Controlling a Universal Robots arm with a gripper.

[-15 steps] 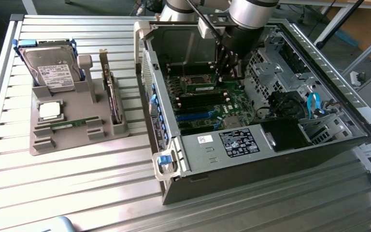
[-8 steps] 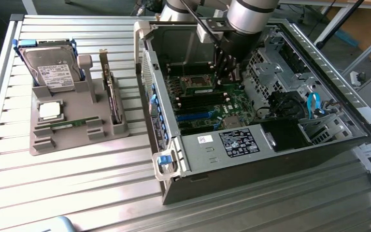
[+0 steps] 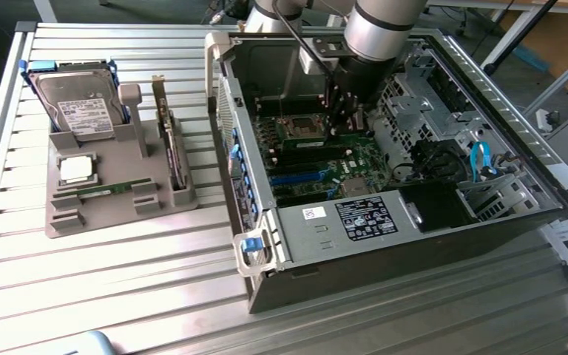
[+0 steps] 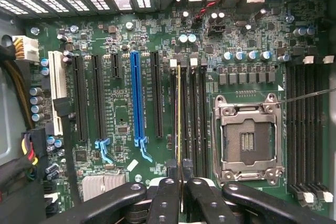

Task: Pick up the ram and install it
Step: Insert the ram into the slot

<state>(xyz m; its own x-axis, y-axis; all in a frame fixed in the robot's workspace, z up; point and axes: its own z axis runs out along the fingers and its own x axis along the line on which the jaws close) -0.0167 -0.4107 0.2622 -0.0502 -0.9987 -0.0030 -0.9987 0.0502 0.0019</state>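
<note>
The ram (image 4: 178,114) shows edge-on as a thin stick with a yellowish edge, and my gripper (image 4: 179,168) is shut on it. The stick hangs over the black memory slots (image 4: 193,119) beside the empty processor socket (image 4: 247,137), in line with them. Whether it touches a slot I cannot tell. In the exterior view my arm reaches down into the open computer case (image 3: 304,222), with the gripper (image 3: 347,118) low over the motherboard (image 3: 324,166).
A grey parts tray (image 3: 116,211) at the exterior view's left holds a hard drive (image 3: 82,103), a square silver processor (image 3: 77,168), an upright expansion card (image 3: 172,140) and another green stick (image 3: 101,191). Case walls and drive cages (image 3: 432,111) hem in the arm.
</note>
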